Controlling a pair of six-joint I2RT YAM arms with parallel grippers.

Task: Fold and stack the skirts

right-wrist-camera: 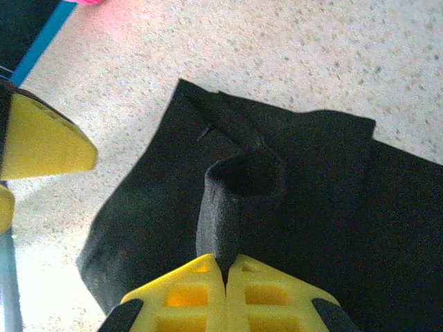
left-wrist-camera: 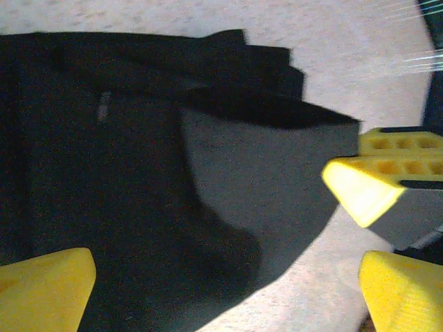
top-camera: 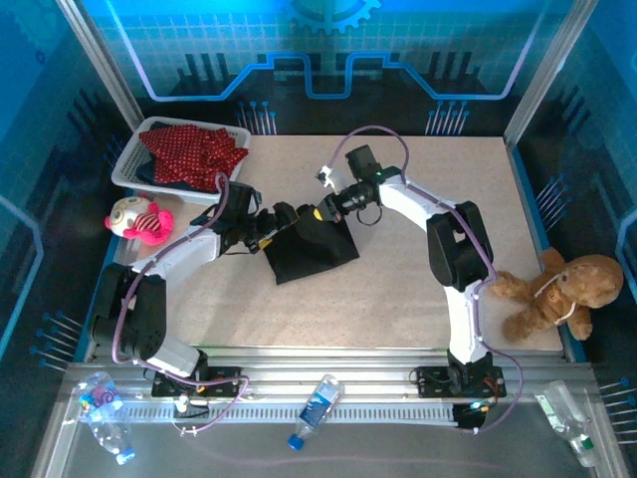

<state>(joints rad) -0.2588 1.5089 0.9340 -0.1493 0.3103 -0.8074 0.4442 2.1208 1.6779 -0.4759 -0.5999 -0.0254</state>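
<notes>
Black skirt: flat at centre frame on the bench, upper edge bunched
Right fingers: pressed together, pinching a raised pleat of that edge
Left fingers: spread wide, empty, over the skirt's left side
Red skirt: in the basket, upper left
Fold advice: lift low, carry the pinched edge across evenly, pin the far side with the left

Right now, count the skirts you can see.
2. The black skirt lies mid-table, pinched by the right gripper; the red patterned skirt lies in the white basket. Others may hide beneath it.
</notes>
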